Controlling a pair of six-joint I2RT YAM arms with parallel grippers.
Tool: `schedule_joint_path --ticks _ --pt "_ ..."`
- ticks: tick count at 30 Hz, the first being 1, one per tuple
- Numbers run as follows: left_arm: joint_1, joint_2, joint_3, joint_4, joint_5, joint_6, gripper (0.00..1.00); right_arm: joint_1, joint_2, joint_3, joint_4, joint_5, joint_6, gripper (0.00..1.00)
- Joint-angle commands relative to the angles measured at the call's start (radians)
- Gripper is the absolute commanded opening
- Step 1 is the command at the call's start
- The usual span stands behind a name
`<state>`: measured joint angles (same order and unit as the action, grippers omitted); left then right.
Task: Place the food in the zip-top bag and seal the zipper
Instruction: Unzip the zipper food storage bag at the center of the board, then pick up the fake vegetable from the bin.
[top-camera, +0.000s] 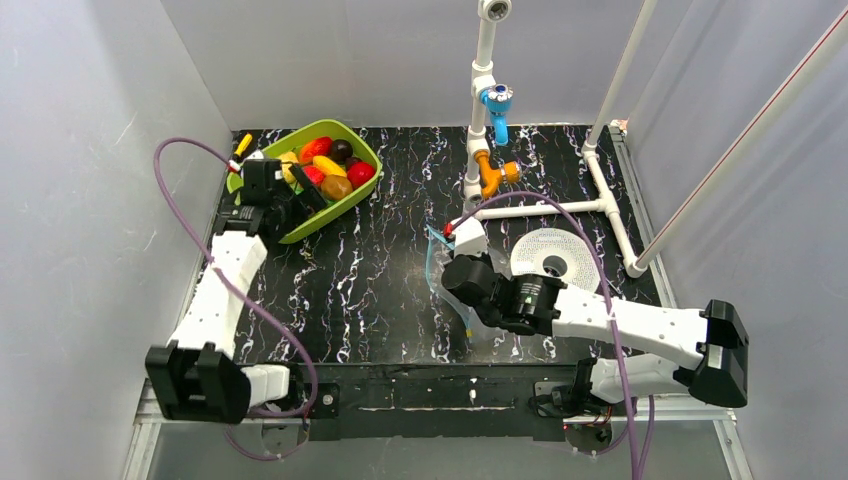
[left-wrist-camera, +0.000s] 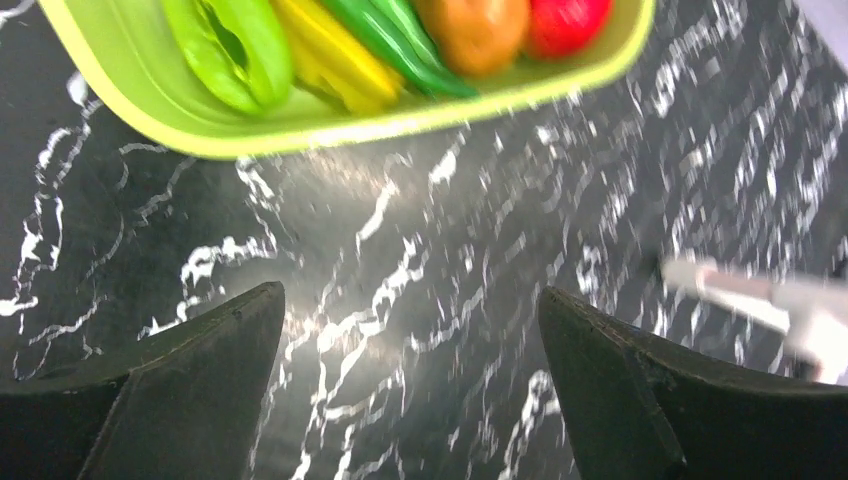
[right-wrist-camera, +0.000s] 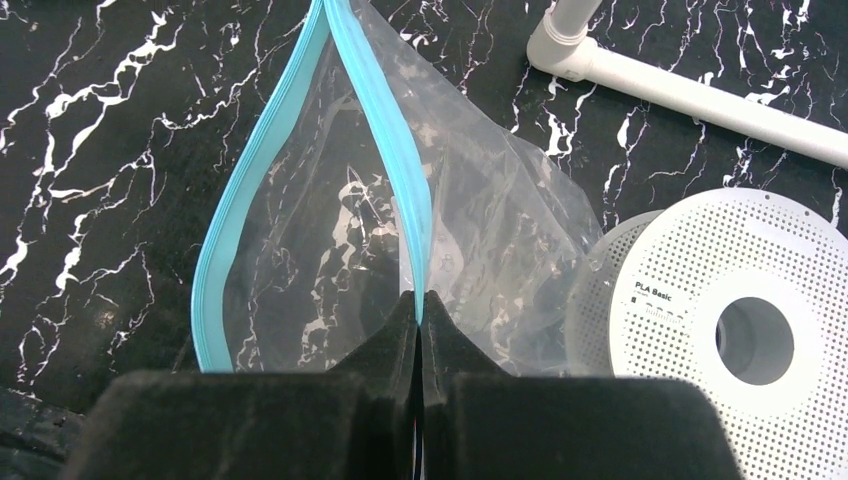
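Zipper (right-wrist-camera: 408, 190) clamped between the closed right jaws, left jaws gaping empty beside the tray (left-wrist-camera: 400, 118) of food (left-wrist-camera: 330, 50).

Open tabletop (top-camera: 380, 280) between tray (top-camera: 340, 208) and zip-top bag (right-wrist-camera: 480, 230); spool (right-wrist-camera: 680, 250) seemingly touching bag's right.

Black desk (top-camera: 380, 290) veined with white marbling. A lime-green tray (top-camera: 332, 213) holds glossy toy food (top-camera: 330, 165) in red, yellow, brown and dark purple, plus a light green pepper (left-wrist-camera: 225, 55) and a dark green pod (left-wrist-camera: 400, 45). The zip-top bag (right-wrist-camera: 500, 230) is clear, edged by a light blue zipper (right-wrist-camera: 385, 120). A white filament spool (right-wrist-camera: 690, 250) is dotted with fine holes. The white pipe frame (top-camera: 545, 208) carries a blue fitting (top-camera: 497, 100) and an orange fitting (top-camera: 492, 175). The left arm (top-camera: 220, 290) and right arm (top-camera: 640, 325) are white with black joints and purple cables (top-camera: 175, 150). The left claw (left-wrist-camera: 408, 300) and right claw (right-wrist-camera: 420, 310) are black.
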<state>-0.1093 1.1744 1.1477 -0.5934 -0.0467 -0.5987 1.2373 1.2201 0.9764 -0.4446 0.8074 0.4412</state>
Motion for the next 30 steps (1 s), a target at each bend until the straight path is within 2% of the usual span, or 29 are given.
schedule_joint_path --ticks 1,4,7,9,10,11,12,15,16,20,24,27,29,30 --pt "0.055 0.113 0.035 0.202 -0.170 -0.152 0.97 0.001 -0.055 -0.013 0.050 0.005 -0.004 0.01" --pt "0.095 0.230 0.060 0.317 -0.243 -0.211 0.96 0.001 -0.076 -0.017 0.037 0.010 0.001 0.01" --pt "0.108 0.400 0.100 0.429 -0.296 -0.208 0.98 0.001 -0.117 -0.027 -0.002 0.004 0.048 0.01" --pt "0.156 0.428 -0.017 0.655 -0.301 -0.302 0.98 0.001 -0.160 -0.065 0.005 -0.013 0.070 0.01" --pt "0.184 0.487 -0.031 0.742 -0.259 -0.394 0.97 0.001 -0.168 -0.073 0.013 -0.012 0.056 0.01" --pt "0.198 0.553 0.029 0.663 -0.252 -0.443 0.96 0.001 -0.163 -0.061 -0.010 -0.007 0.054 0.01" --pt "0.208 0.583 0.035 0.653 -0.249 -0.487 0.94 0.001 -0.162 -0.054 -0.031 -0.005 0.061 0.01" --pt "0.246 0.695 0.022 0.710 -0.171 -0.668 0.79 0.001 -0.172 -0.069 -0.036 -0.004 0.068 0.01" --pt "0.251 0.725 0.025 0.714 -0.170 -0.684 0.76 0.001 -0.169 -0.065 -0.034 -0.002 0.065 0.01" --pt "0.263 0.761 0.038 0.713 -0.136 -0.660 0.64 0.001 -0.165 -0.055 -0.034 -0.004 0.056 0.01" --pt "0.269 0.751 -0.032 0.776 -0.097 -0.681 0.49 0.002 -0.166 -0.059 -0.025 -0.008 0.051 0.01" --pt "0.270 0.753 -0.025 0.717 -0.085 -0.669 0.35 0.001 -0.158 -0.058 -0.023 -0.008 0.050 0.01" --pt "0.271 0.752 -0.012 0.672 -0.074 -0.643 0.34 0.001 -0.153 -0.053 -0.029 -0.008 0.049 0.01" --pt "0.272 0.750 -0.009 0.655 -0.067 -0.635 0.37 0.001 -0.153 -0.050 -0.034 -0.007 0.050 0.01"
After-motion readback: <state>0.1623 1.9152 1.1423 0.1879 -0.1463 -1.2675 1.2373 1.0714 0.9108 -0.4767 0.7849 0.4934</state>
